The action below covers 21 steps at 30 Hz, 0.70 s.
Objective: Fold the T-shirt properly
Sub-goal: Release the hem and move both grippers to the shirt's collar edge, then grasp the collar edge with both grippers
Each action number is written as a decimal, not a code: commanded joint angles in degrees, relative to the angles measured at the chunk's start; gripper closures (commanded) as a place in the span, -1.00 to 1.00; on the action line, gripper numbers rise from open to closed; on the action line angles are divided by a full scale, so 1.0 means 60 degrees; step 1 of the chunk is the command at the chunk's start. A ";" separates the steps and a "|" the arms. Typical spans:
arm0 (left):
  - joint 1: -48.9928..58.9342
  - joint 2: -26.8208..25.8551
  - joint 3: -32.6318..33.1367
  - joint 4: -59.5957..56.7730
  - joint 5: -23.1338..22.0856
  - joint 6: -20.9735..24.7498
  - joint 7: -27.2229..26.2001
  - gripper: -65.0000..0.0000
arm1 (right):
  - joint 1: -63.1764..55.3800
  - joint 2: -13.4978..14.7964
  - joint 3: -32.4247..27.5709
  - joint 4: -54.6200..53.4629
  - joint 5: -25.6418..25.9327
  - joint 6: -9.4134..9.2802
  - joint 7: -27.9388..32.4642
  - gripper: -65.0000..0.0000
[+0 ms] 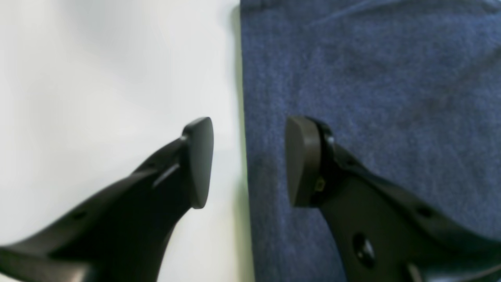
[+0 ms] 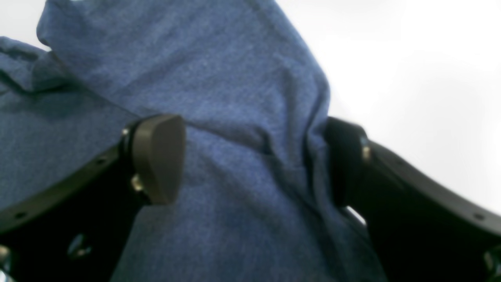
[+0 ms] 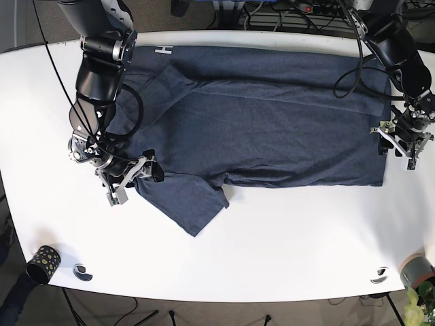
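A dark blue T-shirt [image 3: 272, 129] lies spread across the white table [image 3: 285, 238], one sleeve [image 3: 187, 200] pointing to the front. My right gripper [image 3: 132, 178] is at the root of that sleeve. In the right wrist view it [image 2: 254, 160] is open, straddling a raised fold of the shirt [image 2: 176, 58], and the fabric partly hides one finger [image 2: 344, 156]. My left gripper [image 3: 397, 146] is at the shirt's right edge. In the left wrist view it [image 1: 248, 160] is open, one finger [image 1: 199, 160] over bare table, the other over the shirt [image 1: 372, 78].
A dark dotted cup [image 3: 42, 261] and a small round object [image 3: 82, 272] sit at the front left corner. Another small round object [image 3: 379, 275] and a grey pot with a plant [image 3: 414, 272] sit at the front right. Cables run behind the table's far edge.
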 commanded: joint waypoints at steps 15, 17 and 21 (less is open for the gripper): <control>-0.2505 -0.1115 0.0411 -0.3820 -0.0176 0.1324 -0.0514 -0.25 | 0.0179 0.0094 -0.0082 0.0064 -0.0069 -0.0012 0.0083 1.00; -0.2754 -0.1115 0.0411 -0.4245 -0.0162 0.1324 -0.0792 -0.25 | 0.0165 0.0094 -0.0082 0.0064 -0.0069 -0.0012 0.0083 1.00; -0.3121 -0.1115 0.0440 -0.4875 -0.0132 0.1309 -0.1012 -0.25 | 0.0150 0.0080 -0.0082 0.0064 -0.0069 -0.0012 0.0083 1.00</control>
